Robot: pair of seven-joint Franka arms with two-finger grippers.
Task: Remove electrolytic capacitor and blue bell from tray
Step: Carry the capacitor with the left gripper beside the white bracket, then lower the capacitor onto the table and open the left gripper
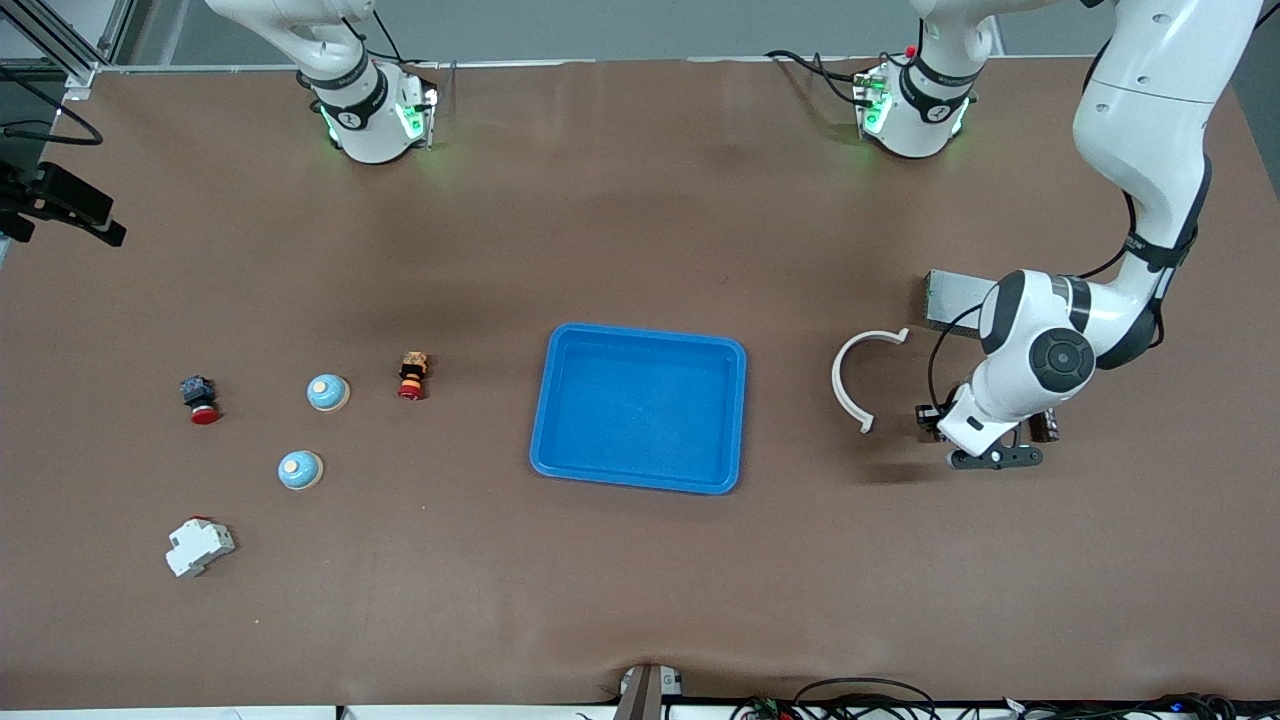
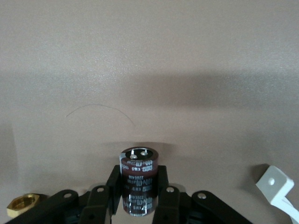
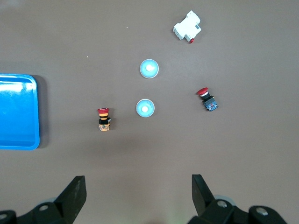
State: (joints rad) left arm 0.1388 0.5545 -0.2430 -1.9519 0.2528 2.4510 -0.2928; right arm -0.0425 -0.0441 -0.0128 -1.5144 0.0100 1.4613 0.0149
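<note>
- The two blue bells [image 1: 328,392] [image 1: 300,470] sit on the table toward the right arm's end, well apart from the tray [image 1: 560,352], with two red-capped push buttons [image 1: 412,376] [image 1: 200,399] and a white breaker [image 1: 199,547] around them.
- The right gripper [image 3: 138,196] hangs high over that cluster, fingers spread wide, holding nothing; that arm waits.
- The tray holds nothing.
- The white curved clip [image 1: 856,375] lies just beside the left gripper [image 1: 996,458], on its tray side.
- The left gripper is low over the table, pinching the electrolytic capacitor [image 2: 138,179] lying on its side between its pads.
- Risk, as I judge it: letting go before the capacitor rests on the table could tip the can, and it might roll into the clip or the brass nut [image 2: 22,204] nearby.
</note>
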